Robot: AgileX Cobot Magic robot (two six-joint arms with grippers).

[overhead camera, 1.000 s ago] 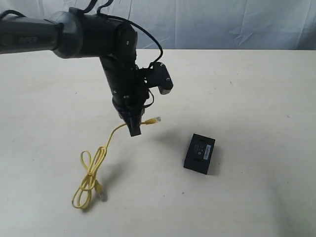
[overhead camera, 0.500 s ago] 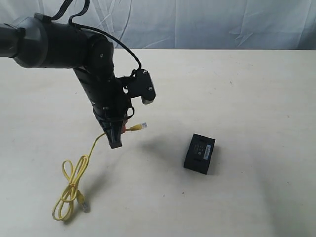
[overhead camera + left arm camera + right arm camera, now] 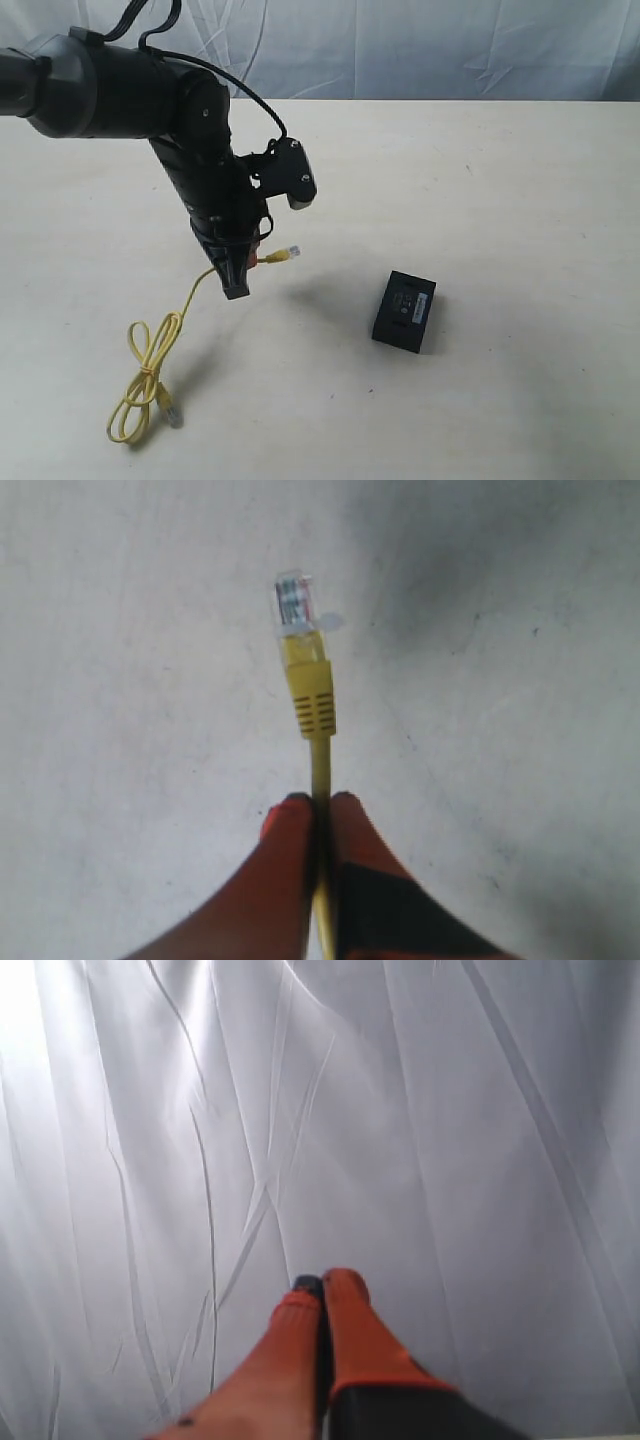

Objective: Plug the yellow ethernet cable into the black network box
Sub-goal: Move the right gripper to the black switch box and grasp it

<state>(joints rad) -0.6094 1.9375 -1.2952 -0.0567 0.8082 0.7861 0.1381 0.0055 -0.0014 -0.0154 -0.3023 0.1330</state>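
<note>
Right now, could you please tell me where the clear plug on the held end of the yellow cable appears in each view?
Exterior view: the clear plug juts out beside the left end effector, left of the black network box.
Left wrist view: upper centre, beyond the closed red fingertips.
Right wrist view: not in it; only white curtain.
Shared landmark: the yellow ethernet cable.

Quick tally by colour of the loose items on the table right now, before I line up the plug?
Yellow: 1, the yellow ethernet cable, one plug end held by the left gripper
Black: 1, the black network box
Total: 2
</note>
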